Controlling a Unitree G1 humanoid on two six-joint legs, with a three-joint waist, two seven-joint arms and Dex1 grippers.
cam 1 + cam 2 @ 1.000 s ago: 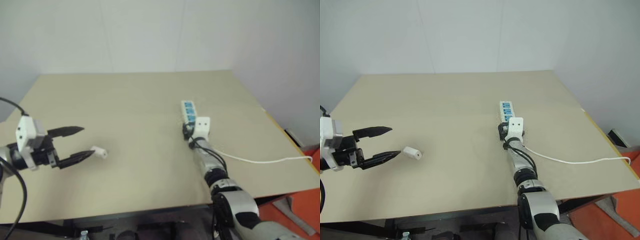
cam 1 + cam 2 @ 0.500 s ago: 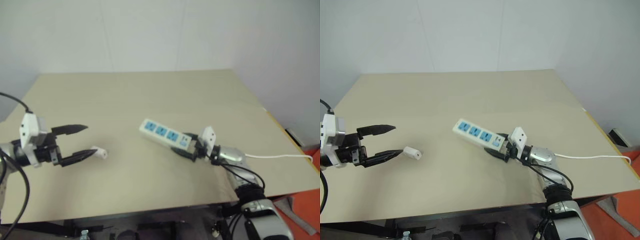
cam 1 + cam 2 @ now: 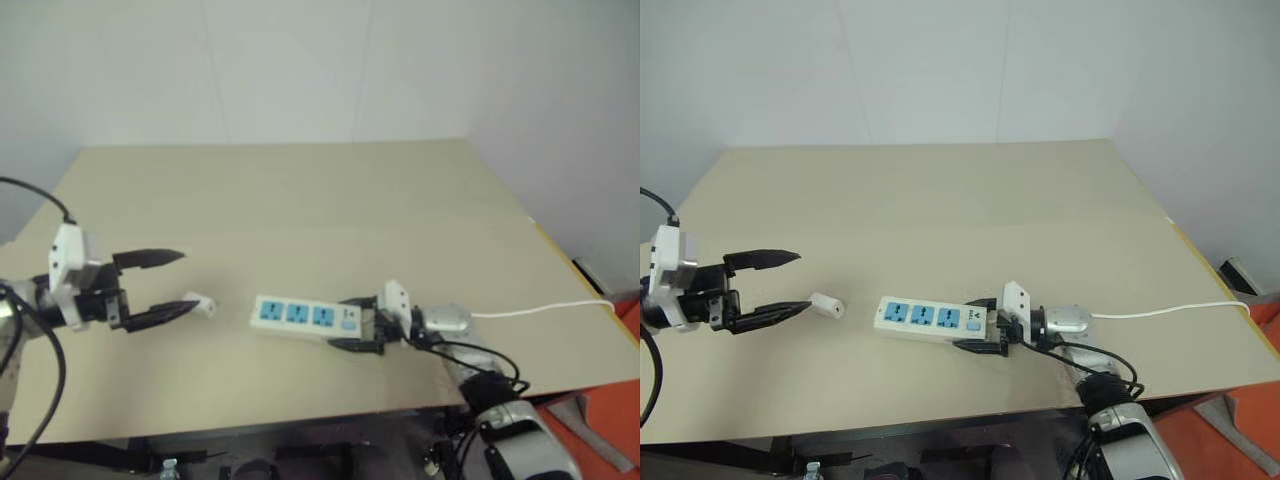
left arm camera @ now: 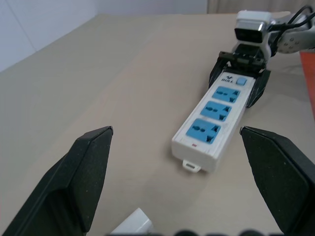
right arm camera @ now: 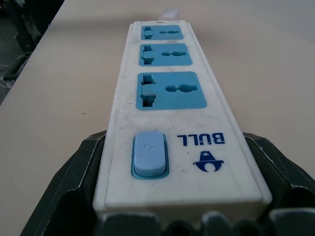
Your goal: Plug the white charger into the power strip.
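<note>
The white charger lies on its side near the left end effector's fingertips, a short gap from the power strip, whose sockets face up.

1. One power strip, lying on the tabletop.
2. Three blue socket faces on that strip, set in a single row.
3. One pale blue switch on the strip, at the end next to the printed logo.
4. One thin white cord, running off toward the tabletop's right edge.
5. One white charger.
6. Two end effectors: the left end effector and the right end effector.
7. Two black fingers on each end effector, four altogether.
8. One tabletop.
</note>
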